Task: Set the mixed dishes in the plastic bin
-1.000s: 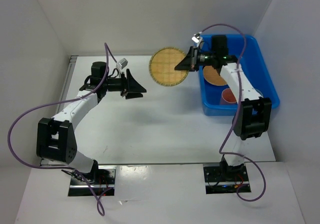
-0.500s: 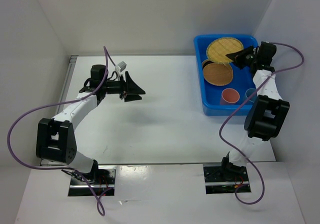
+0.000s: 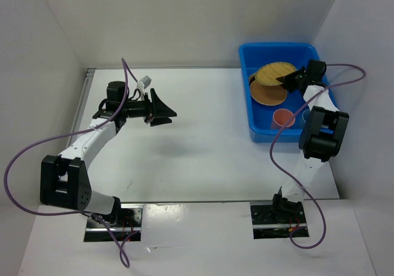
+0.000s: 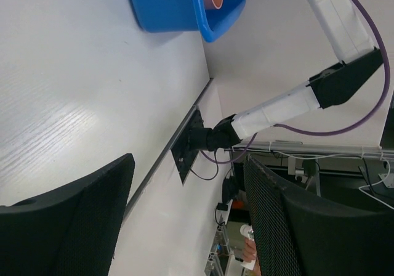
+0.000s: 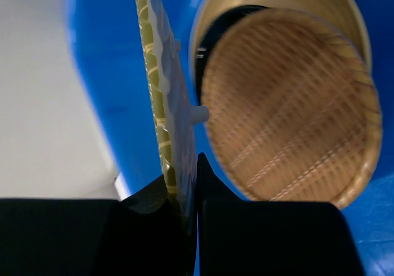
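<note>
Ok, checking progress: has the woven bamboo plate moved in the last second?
Yes. The woven bamboo plate, in the right gripper, went right, from over the table into the bin.

Clad in white shells along left arm and right arm, jointed in blocky black housings. Draped in looping purple cable, bolted to black base plates. Tipped with matte black left gripper and right gripper, broad fingers mesh-textured on the inner faces.
</note>
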Controlling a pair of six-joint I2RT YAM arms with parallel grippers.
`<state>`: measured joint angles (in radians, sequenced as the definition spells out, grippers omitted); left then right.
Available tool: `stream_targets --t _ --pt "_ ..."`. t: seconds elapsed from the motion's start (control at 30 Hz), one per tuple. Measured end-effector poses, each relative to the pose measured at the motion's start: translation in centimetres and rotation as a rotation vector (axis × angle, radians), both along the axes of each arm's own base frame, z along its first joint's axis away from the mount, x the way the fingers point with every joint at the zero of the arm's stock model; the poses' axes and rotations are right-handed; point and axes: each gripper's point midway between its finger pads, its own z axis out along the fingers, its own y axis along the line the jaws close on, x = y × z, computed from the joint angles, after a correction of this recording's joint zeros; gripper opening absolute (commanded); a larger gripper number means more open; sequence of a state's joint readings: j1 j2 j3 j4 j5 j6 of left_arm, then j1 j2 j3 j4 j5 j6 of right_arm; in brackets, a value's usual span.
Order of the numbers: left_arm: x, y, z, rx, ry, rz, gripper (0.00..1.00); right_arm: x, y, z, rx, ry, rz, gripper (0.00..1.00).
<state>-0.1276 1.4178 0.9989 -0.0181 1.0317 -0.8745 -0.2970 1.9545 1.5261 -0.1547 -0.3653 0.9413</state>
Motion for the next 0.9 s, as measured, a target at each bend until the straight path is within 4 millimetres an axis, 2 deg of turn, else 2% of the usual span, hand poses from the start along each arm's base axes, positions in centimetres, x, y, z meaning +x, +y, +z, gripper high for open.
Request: stream_targets --t 0.17,0.27,0.3,0.33,0.47,0.63,0.73,0.8,0.9 --pt "-1.0 0.2 0.6 0.001 -0.004 0.027 0.79 0.1 0.9 -5.4 0.019 0.126 0.015 0.0" --pt "-1.4 0.5 0.7 0.005 -0.013 0.046 0.79 0.3 1.5 -6.8 0.026 0.163 0.031 0.0" --pt "-1.6 0.6 0.8 0.006 -0.013 0.054 0.79 0.4 1.6 -6.8 0.024 0.166 0.035 0.04" --pt "-1.6 0.7 0.8 0.006 -0.01 0.063 0.79 0.5 1.6 -6.7 0.021 0.165 0.036 0.18" --pt "-2.0 0.9 0.6 0.011 -0.007 0.087 0.79 0.6 1.6 -6.1 0.016 0.172 0.038 0.61" --pt "-1.6 1.1 0.2 0.026 -0.003 0.12 0.79 0.3 1.7 -6.2 0.001 0.192 0.045 0.75" --pt "-1.4 1.2 0.2 0.029 -0.002 0.128 0.8 -0.6 1.7 -6.4 -0.002 0.232 0.043 0.93" --pt "-1.3 1.2 0.1 0.029 0.002 0.128 0.8 -1.2 1.7 -6.0 -0.009 0.246 0.04 0.99" --pt "-0.9 1.1 -0.2 0.03 0.017 0.13 0.8 -2.5 1.7 -3.8 -0.034 0.257 0.029 0.99"
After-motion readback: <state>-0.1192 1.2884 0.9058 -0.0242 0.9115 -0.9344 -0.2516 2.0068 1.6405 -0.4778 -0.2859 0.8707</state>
